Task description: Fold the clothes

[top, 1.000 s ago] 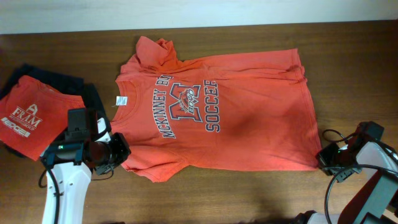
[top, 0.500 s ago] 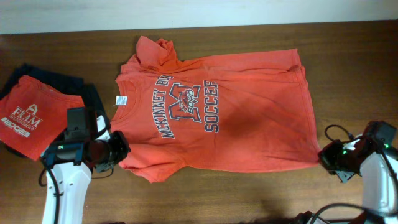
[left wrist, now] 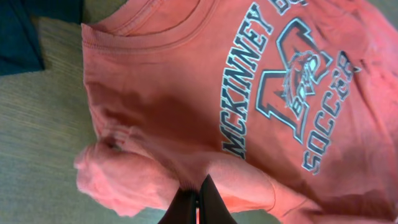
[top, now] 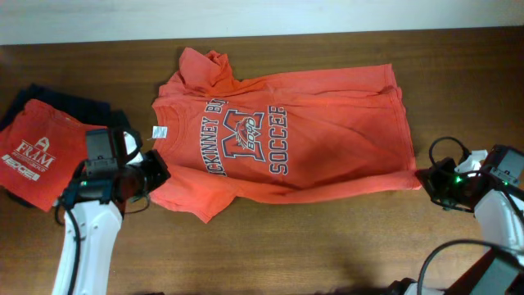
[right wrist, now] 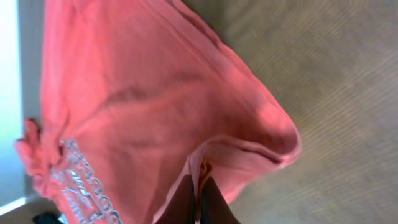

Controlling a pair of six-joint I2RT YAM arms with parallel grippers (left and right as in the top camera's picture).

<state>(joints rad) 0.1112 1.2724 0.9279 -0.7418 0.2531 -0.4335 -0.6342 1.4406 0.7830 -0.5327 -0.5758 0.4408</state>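
Lower left of frame: left gripper [top: 154,176] clenched on the bunched sleeve of the orange T-shirt [top: 327,139]. Lower right: right gripper [top: 427,182] clenched on the hem corner. Centre: spread print-up on the table [top: 327,254]. Far left: folded red shirt [top: 37,152] atop dark garment [top: 57,98].

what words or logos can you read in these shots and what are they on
"MCKINNEY BO", then unclear: orange T-shirt chest.
"SOCCER": same chest.
"M": big emblem between them; the word across it is blurred.
"FRAM": folded red shirt; smaller lines beneath are unreadable.
White neck tag: too small to read.
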